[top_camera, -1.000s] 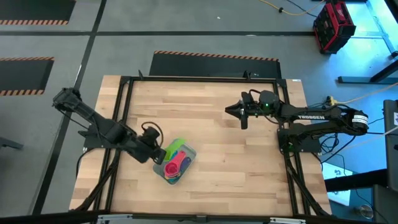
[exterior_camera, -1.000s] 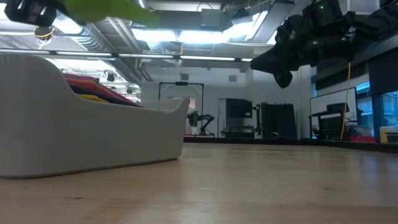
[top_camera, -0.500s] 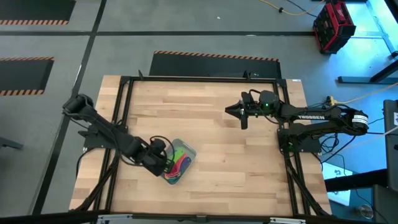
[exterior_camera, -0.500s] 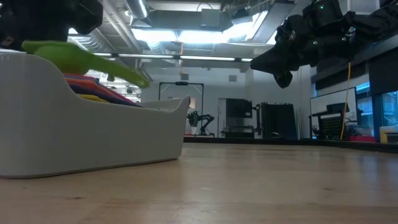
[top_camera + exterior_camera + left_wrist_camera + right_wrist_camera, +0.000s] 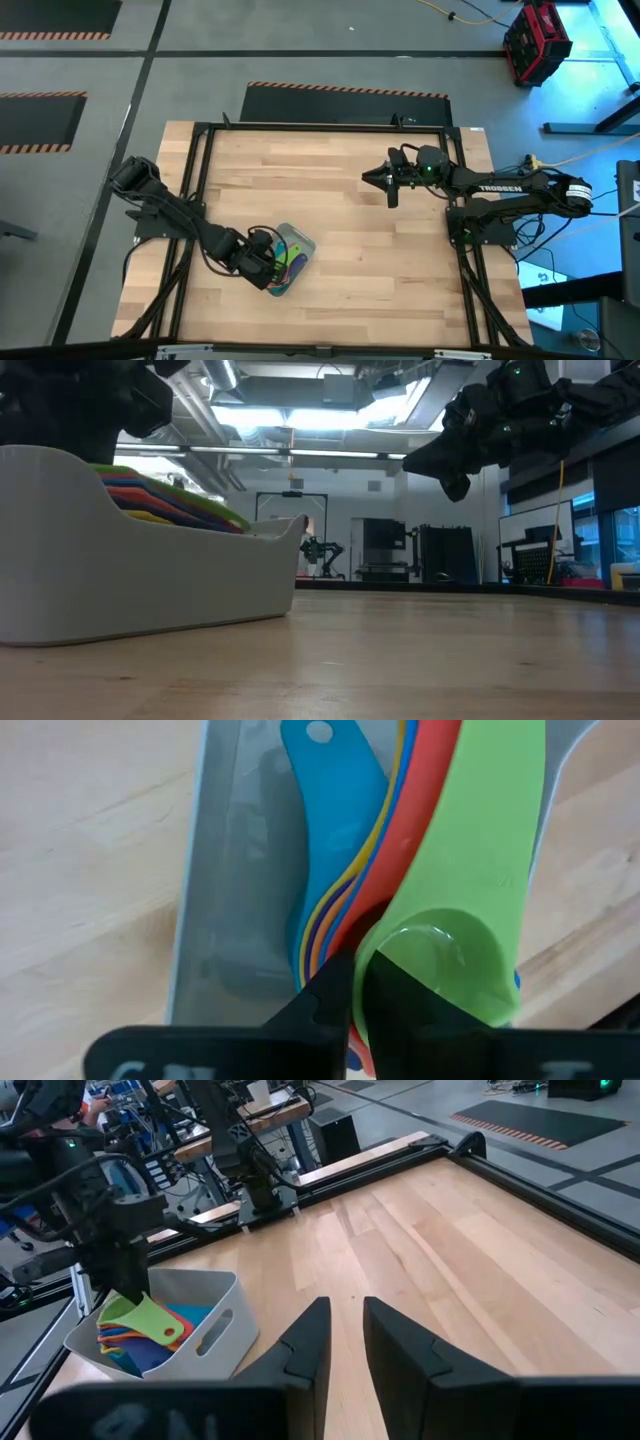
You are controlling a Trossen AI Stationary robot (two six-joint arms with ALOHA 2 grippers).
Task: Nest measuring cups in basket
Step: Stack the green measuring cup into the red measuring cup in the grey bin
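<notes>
While the right end effector [image 5: 368, 177] hovers slightly open, the left end effector [image 5: 355, 985] grips the green cup [image 5: 470, 910] atop the stacked cups [image 5: 345, 870] in the basket [image 5: 305, 245].

Robotics lab or workshop: wooden table [image 5: 350, 200] in black frame, grey floor with striped hazard mats [image 5: 345, 92], exposed ceiling ducts [image 5: 180, 410], equipment racks [image 5: 440, 555] behind.
</notes>
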